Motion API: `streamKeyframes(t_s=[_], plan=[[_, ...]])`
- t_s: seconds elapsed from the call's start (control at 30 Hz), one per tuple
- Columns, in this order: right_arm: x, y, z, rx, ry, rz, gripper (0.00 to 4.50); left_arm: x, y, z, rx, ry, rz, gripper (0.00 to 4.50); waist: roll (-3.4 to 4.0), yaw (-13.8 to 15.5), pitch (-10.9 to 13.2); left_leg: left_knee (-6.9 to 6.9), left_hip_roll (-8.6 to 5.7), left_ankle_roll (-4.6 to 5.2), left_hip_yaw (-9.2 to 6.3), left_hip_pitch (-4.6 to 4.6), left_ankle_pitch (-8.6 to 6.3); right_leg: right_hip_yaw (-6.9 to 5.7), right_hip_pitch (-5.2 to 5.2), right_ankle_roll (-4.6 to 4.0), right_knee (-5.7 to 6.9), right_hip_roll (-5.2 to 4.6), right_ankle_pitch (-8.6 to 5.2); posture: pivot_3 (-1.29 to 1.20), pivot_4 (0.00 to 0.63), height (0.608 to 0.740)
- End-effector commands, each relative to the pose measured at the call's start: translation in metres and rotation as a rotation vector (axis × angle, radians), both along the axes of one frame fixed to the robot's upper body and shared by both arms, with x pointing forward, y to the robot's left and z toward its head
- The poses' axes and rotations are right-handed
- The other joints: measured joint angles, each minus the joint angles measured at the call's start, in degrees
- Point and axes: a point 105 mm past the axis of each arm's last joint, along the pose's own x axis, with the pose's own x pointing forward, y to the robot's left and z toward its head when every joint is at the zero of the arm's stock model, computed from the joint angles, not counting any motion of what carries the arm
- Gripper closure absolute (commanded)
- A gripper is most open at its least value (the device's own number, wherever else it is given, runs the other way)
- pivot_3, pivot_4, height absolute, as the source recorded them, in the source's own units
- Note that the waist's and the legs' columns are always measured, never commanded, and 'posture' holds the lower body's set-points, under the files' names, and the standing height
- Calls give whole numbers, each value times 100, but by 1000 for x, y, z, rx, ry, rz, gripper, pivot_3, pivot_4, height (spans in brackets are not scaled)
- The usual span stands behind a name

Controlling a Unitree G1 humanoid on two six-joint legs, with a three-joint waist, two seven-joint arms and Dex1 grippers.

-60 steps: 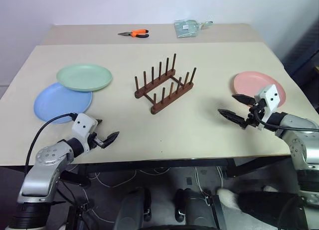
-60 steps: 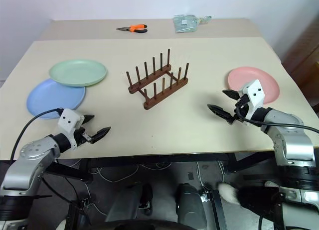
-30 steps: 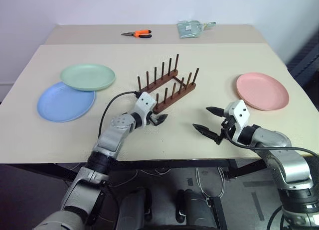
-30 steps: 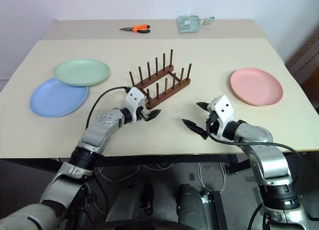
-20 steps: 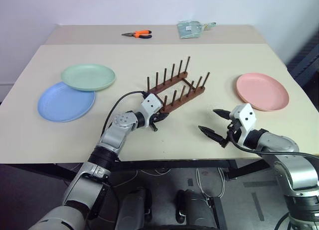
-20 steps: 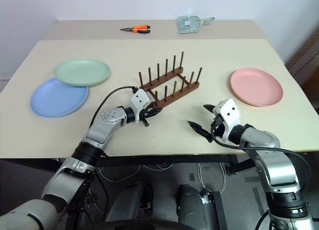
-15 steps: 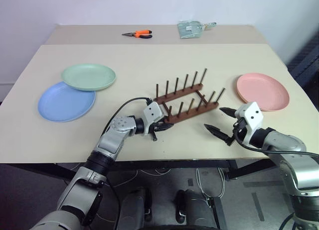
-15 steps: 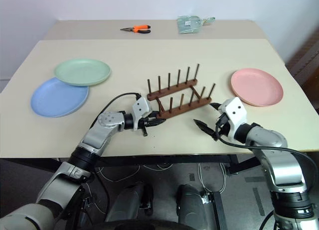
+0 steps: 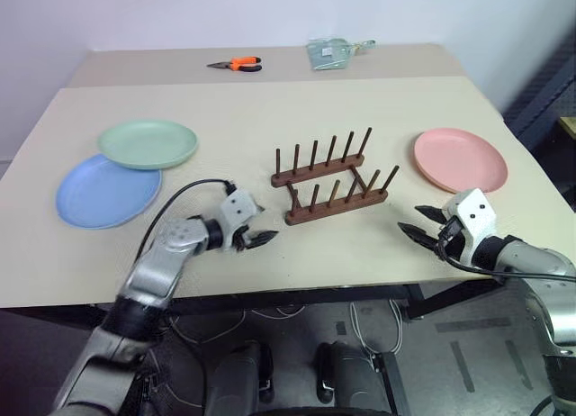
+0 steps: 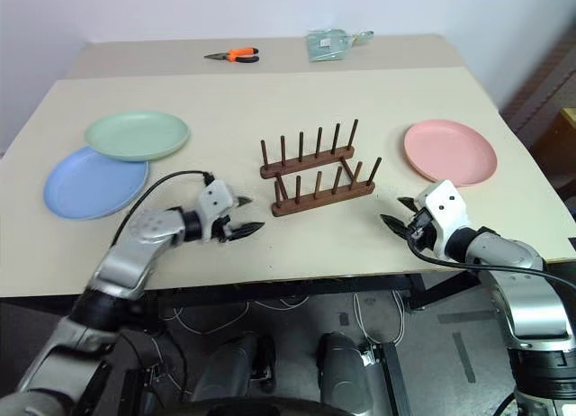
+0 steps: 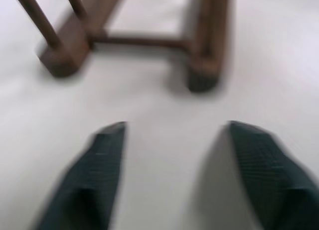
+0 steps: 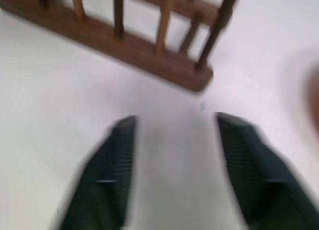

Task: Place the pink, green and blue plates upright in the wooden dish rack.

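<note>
So the whole setup sits on a big beige table [image 9: 270, 137] pushed against a plain white wall, with a second tabletop of a darker colour butted up at the far edge. On that far part there's a pair of orange-handled pliers [image 9: 236, 65] and a small greenish packet [image 9: 329, 52] just lying there. Dark floor and some cables under the near edge.

The wooden dish rack [image 9: 329, 177] is standing roughly mid-table, pegs up, nothing slotted into it at all. The green plate [image 9: 148, 143] is off to the robot's left, lying flat and overlapping the edge of the blue plate [image 9: 108, 191], which sits closer to the near side. The pink plate [image 9: 460, 159] is flat on the right side, well apart from the rack.

The left gripper [image 9: 259, 238] is low over the table just left of the rack's near end, fingers parted with nothing between them. The right gripper [image 9: 423, 227] hangs near the rack's other end, between rack and pink plate, fingers also spread and gripping nothing
</note>
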Motion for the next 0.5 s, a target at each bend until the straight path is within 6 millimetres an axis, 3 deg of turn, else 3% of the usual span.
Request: streamKeyframes(t_s=[0.03, 0.07, 0.2, 0.33, 0.5], plan=[[5, 6, -7, -66, 2, 29, 3989, -21, -30, 2, -47, 93, -83, 3173, 0, 37, 0, 1, -1, 0, 0, 0, 0, 0, 1, 0, -1, -1, 0, 0, 150, 740], [7, 8, -9, -75, 2, 30, 4438, -24, -36, 2, -49, 101, -98, 3183, 1, 66, -1, 2, -4, 3, -5, -2, -2, -2, 4, 1, -3, -2, 0, 0, 150, 740], [27, 20, -15, -74, 6, 29, 4438, -8, -63, -3, -10, 48, -31, 3183, 1, 154, -1, 6, -13, 9, -4, -5, -5, -2, 5, 4, -6, 2, -1, 0, 150, 740], [46, 23, -23, -113, 7, -8, 4438, 19, -63, -10, 24, 2, 129, 3183, 0, 152, -1, 8, -15, 10, -5, -7, -5, -4, 6, 7, -4, 3, -3, 0, 150, 740], [72, 25, -19, -133, -54, -68, 4438, 44, -51, -6, 8, -51, 277, 3183, -2, 107, -3, 11, -14, 9, -5, 8, -3, -4, 18, 7, 0, 4, -2, 0, 150, 740]])
